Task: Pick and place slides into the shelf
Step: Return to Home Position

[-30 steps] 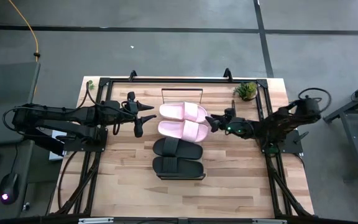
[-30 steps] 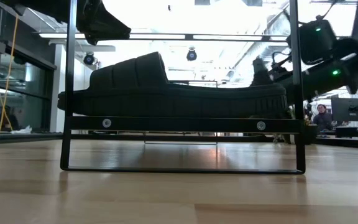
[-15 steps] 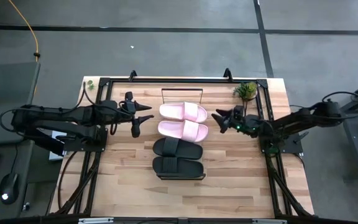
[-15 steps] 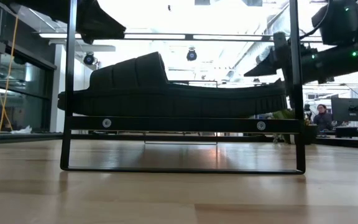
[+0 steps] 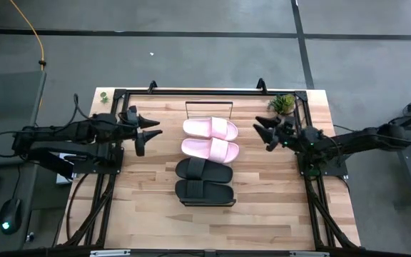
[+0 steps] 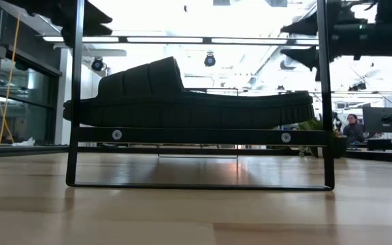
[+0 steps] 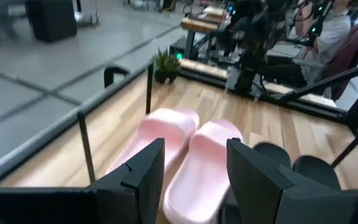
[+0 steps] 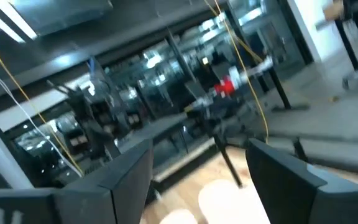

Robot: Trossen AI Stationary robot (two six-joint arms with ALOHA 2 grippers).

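Four slides lie side by side in a row on the shelf (image 5: 185, 158), soles down: two pale pink ones (image 5: 210, 128) (image 5: 210, 149) at the far end, two matte black ones (image 5: 204, 170) (image 5: 205, 192) at the near end. My left gripper (image 5: 148, 139) hangs open above the table, left of the pink pair, and touches nothing. My right gripper (image 5: 262, 133) is open too, raised to the right of the pink pair. The left wrist view looks between its fingers (image 7: 194, 149) at the pink slides (image 7: 204, 162). In the low view the nearest black slide (image 6: 196, 102) rests on the shelf's black frame (image 6: 199, 136).
A small potted plant (image 5: 282, 103) stands at the table's far right corner, just behind my right gripper. A black wire frame (image 5: 209, 104) stands at the shelf's far end. Bare plank tabletop (image 5: 262, 207) lies near and to both sides of the shelf. A person sits in the room beyond (image 6: 352, 128).
My right gripper has drawn back from the toe end of the pink slides toward the table's right edge and has risen. My left gripper has pulled back toward the left edge and also risen a little. The slides have stayed where they were.
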